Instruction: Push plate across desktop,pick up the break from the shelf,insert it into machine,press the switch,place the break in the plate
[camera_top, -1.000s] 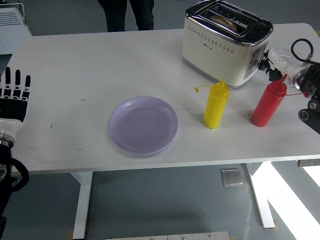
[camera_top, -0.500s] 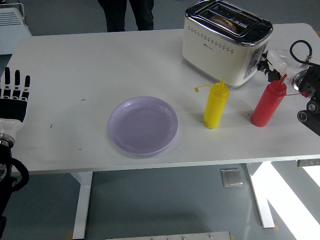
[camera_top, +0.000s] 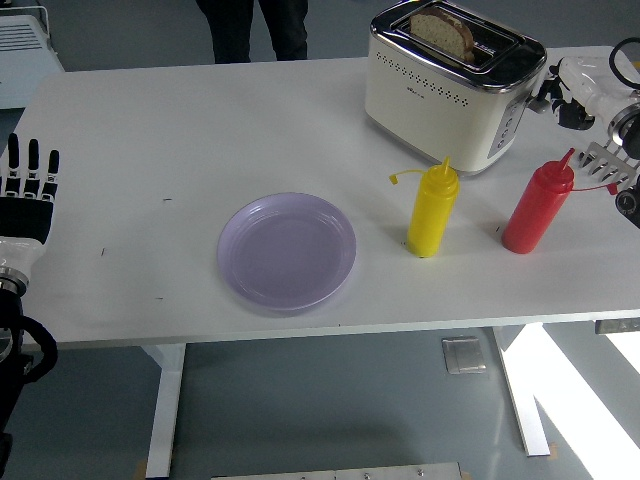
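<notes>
- Two black arms were in view, one at each side edge of the white table (camera_top: 150, 150).
- One of them, the left hand (camera_top: 28, 195), was held flat and upright at the left edge, its fingers (camera_top: 33, 160) straight, slightly spread and holding nothing.
- Well to the right of those fingers lay a lavender plate (camera_top: 287, 251), bare, near the table's front edge.
- At the right edge the right hand (camera_top: 590, 95) was mostly in frame; its white and black fingers (camera_top: 556, 92) sat just beside the right end of the toaster (camera_top: 452, 85), close to the dark control strip there, and whether they touched it could not be told.
- How wide those right fingers stood could not be told.
- A slice of bread (camera_top: 441, 31) stood raised in the toaster's top slot, its brown crust well above the chrome rim, up and to the left of the right fingers.
- Below the right fingers, toward the table's front, stood a red squeeze bottle (camera_top: 538, 207), upright, apart from the toaster.
- Further left of it stood a yellow squeeze bottle (camera_top: 432, 210), also upright, just in front of the toaster and between the red bottle and the plate.
- At the far side of the table a person's dark-trousered legs (camera_top: 255, 28) were seen, well away from both hands.
</notes>
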